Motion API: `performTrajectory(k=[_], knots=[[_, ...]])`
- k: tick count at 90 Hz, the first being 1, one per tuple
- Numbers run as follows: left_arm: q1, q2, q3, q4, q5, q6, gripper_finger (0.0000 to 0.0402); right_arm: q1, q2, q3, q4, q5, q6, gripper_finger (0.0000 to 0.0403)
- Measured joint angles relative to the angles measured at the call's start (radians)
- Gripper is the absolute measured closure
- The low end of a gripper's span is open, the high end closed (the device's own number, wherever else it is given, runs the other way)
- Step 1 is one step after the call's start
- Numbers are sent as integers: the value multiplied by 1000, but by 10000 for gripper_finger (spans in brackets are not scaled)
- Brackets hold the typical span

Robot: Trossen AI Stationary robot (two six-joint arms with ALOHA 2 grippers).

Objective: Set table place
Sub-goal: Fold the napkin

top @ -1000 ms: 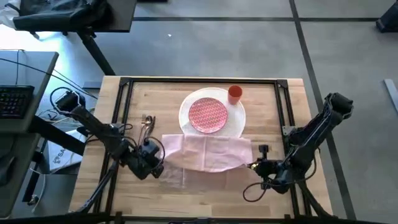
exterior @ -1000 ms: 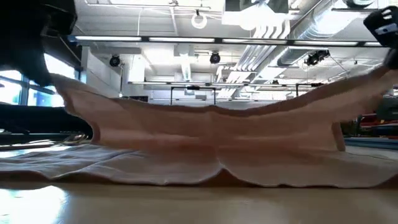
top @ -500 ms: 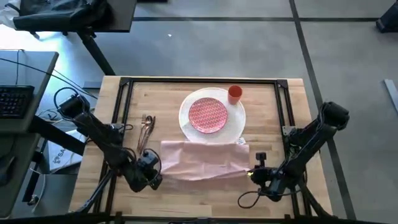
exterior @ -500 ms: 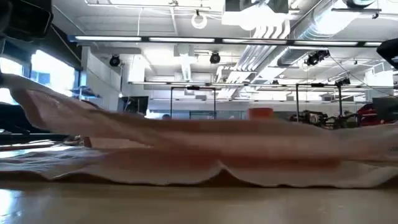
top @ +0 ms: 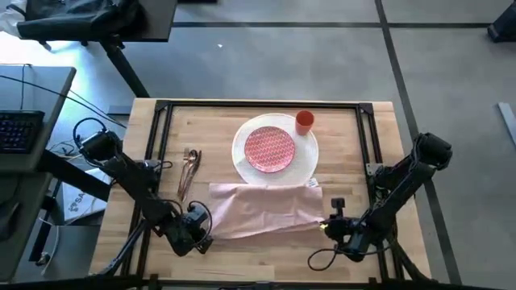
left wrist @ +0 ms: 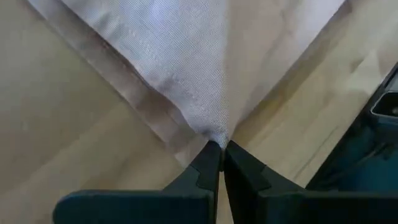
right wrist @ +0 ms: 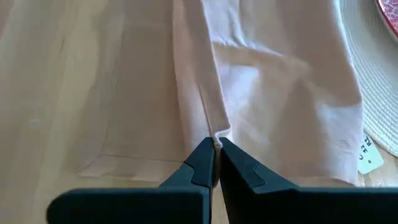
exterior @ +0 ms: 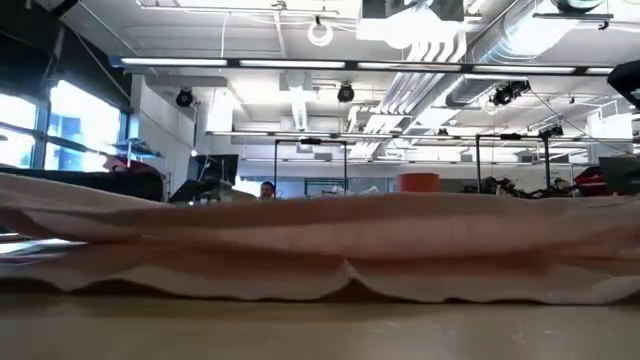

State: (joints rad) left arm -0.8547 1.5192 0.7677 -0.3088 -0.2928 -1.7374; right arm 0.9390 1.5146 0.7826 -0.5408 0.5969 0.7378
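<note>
Your left end effector is pinched together on one near corner of the pale pink napkin, down at the near left of the worktop; your right end effector is clamped the same way on the opposite near corner, at the near right. The cloth lies folded between them, its far edge touching or just overlapping the rim of the white plate.

Both grips sit at the very tip of the fabric, so any uneven pull will likely slip a corner out or skew the fold. Let go unevenly and the upper layer may spring back. Dragging the cloth farther away from you could nudge the plate, the red-patterned plate on it, or the orange cup just beside it. The cutlery lies just beside the left arm's path.

A small white care tag shows dark print, too small to read
</note>
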Motion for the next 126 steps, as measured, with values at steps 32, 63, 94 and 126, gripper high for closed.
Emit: performTrajectory(k=[32, 63, 94, 126], knots=[[-6, -2, 13, 14, 22, -40, 401, 15, 0, 39, -1, -11, 25, 403], [-11, -72, 88, -39, -77, 30, 401, 37, 2, 166, -224, 182, 77, 403], [-29, 6, 116, -102, -4, -38, 401, 45, 9, 118, -129, 95, 48, 403], [-29, 133, 114, -14, 55, -42, 401, 45, 73, 63, 0, -49, -17, 403]])
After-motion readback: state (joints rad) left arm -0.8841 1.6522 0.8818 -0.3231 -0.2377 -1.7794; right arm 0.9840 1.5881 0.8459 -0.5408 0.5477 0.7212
